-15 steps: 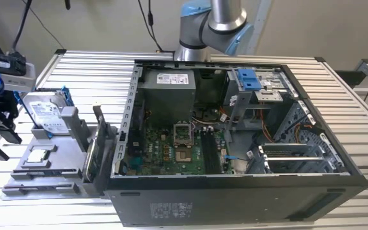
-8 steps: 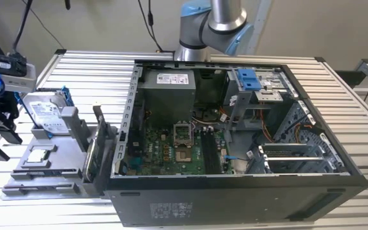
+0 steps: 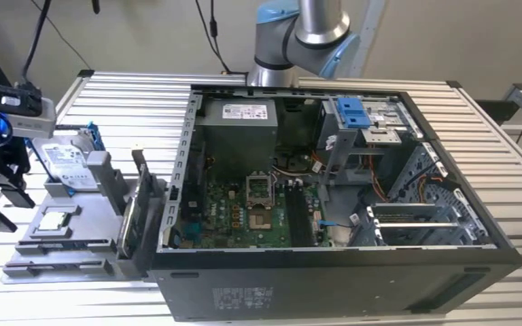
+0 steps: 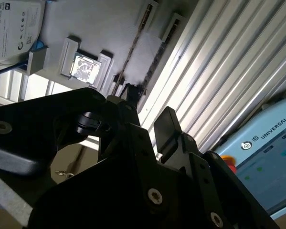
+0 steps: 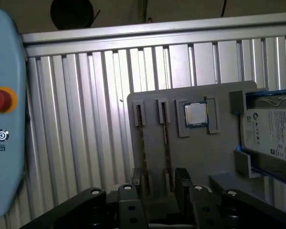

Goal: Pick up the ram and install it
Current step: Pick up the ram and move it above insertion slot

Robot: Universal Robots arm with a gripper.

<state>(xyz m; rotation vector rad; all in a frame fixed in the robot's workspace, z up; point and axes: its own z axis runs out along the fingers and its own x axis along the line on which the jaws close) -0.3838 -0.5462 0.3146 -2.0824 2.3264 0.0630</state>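
Step, as I read it: approach for the pick. Nothing grabbed, install not started.

Exterior view: tool (image 3: 3,204) hangs over the desk (image 3: 134,102), with the tray (image 3: 81,204) just beside and below it. The case (image 3: 334,204) is open with the board (image 3: 252,210) exposed, both well apart from the tool.

Second wrist view: tool (image 4: 150,110) is part open, fingers (image 4: 169,126) bare, nothing between them. Ram (image 4: 132,51) stands on edge in a tray (image 4: 109,28) slot, ahead of the tips and apart from them. The other stick (image 4: 154,62) runs alongside in the next slot. CPU (image 4: 85,69) sits beyond the ram, further from the tool. It's dark here, so I can't say which stick the gap lines up with.

First wrist view: tool (image 5: 158,182) is open and empty here too. Ram (image 5: 164,143) runs lengthwise straight out from the gap between the fingers (image 5: 182,180), so it's probably the one being lined up. The other stick (image 5: 139,143) lines up with the opposite finger rather than the gap. CPU (image 5: 196,114) lies past the ram, off to the tool's side.

My judgement on the next move:
- Put a tip down on each flat face of the ram, clear of the other stick.
- Centre the grip along the ram's length.
- The board is thin, so squeeze square and lift straight, or it racks in the slot.
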